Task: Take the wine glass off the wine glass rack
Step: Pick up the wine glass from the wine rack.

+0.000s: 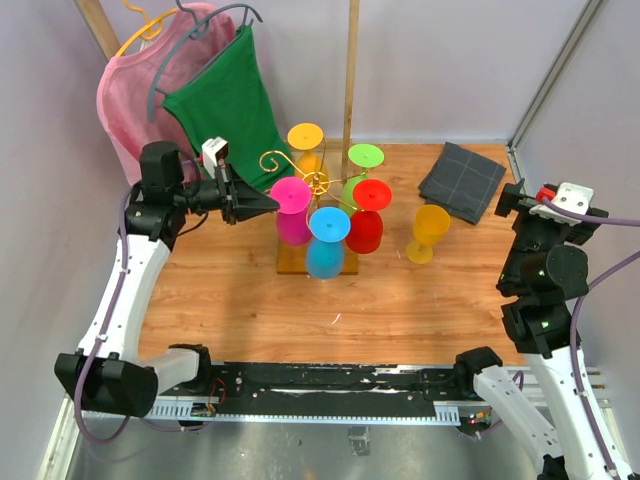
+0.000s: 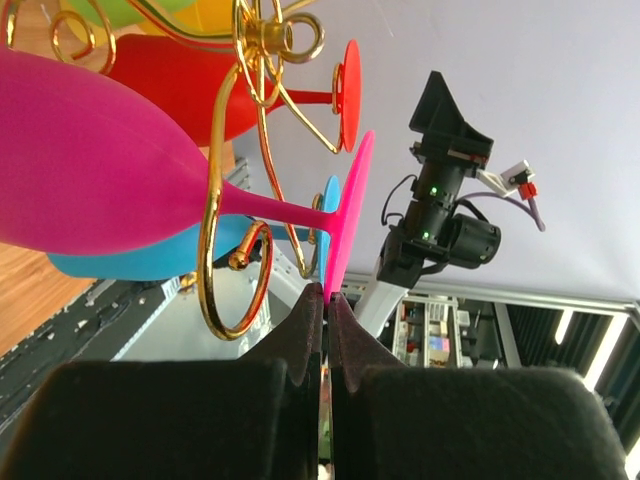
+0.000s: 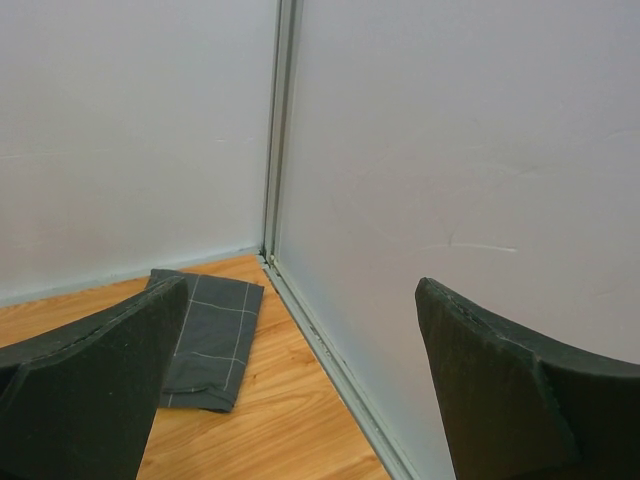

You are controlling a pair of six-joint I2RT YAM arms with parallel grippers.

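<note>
On the gold rack (image 1: 316, 181), pink wine glass (image 2: 100, 170), foot pinched by left gripper (image 2: 326, 298), right gripper (image 3: 302, 290) spread

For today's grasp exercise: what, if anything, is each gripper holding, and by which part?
The left gripper pinches the pink wine glass by the edge of its round foot. The right gripper is open, holding nothing.

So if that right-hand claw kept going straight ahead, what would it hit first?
Most likely the white wall by the corner post: the right gripper, open, aims there, above the grey cloth. Nothing else shows between, though depth is unclear.
</note>
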